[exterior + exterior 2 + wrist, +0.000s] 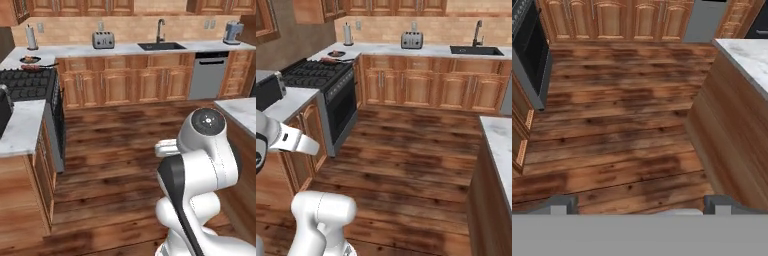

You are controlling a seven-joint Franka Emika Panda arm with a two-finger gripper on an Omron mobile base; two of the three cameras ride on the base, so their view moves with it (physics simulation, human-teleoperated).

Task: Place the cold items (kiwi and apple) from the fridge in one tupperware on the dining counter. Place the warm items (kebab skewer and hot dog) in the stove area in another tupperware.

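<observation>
Fingers point(641, 204) spread wide, empty, aimed at bare wooden floor point(612, 130). Warm items seemingly on far surface point(75, 50) beside stove point(27, 82), well apart. Transit step, probably; next: drive closer, then reach.

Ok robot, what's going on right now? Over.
Pincer open, empty, over bare floor. Pan with food far off by stove. Nothing in the way.

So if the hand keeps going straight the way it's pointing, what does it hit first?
Most likely the wooden floor. The open hand points down at bare planks, with the island counter off to one side.
</observation>
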